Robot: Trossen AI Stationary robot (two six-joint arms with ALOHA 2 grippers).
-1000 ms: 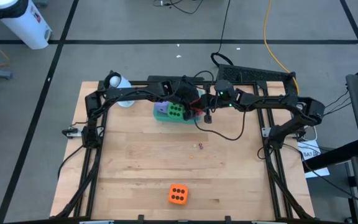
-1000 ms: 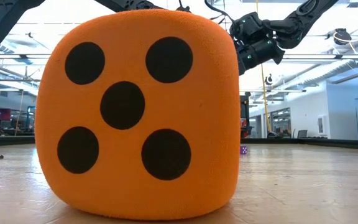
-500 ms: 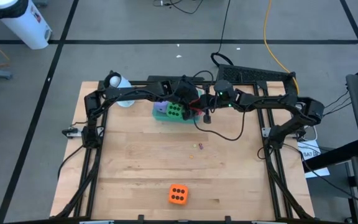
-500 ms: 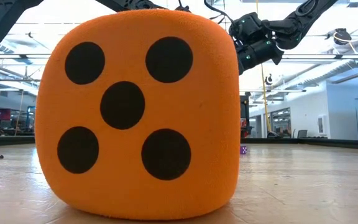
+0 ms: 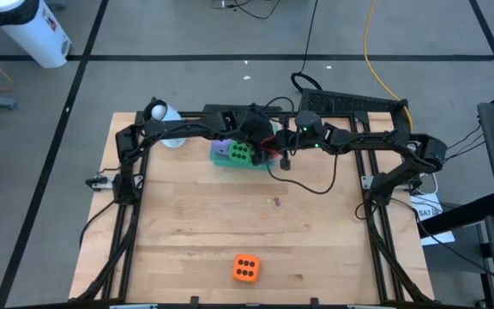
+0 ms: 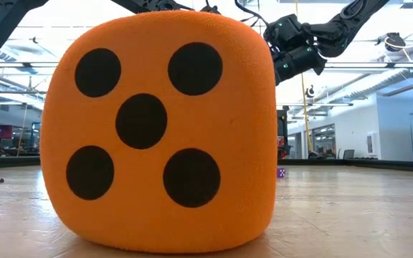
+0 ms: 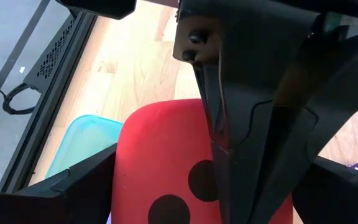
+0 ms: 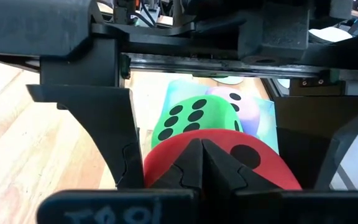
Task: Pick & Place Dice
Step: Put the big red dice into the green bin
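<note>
Left gripper (image 5: 260,140) jaws wide around red die (image 7: 166,168) above teal tray (image 7: 82,140); right gripper (image 5: 286,161) closed, empty, just beside the tray. Risk: red die rolls off green die (image 5: 242,153) (tray crowded). Orange die (image 5: 245,268) sits far from the tray.

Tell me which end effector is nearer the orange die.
Neither clearly; both are far off. The orange die sits alone at the table's near edge, while the left end effector and right end effector meet at the far side by the red die.
</note>
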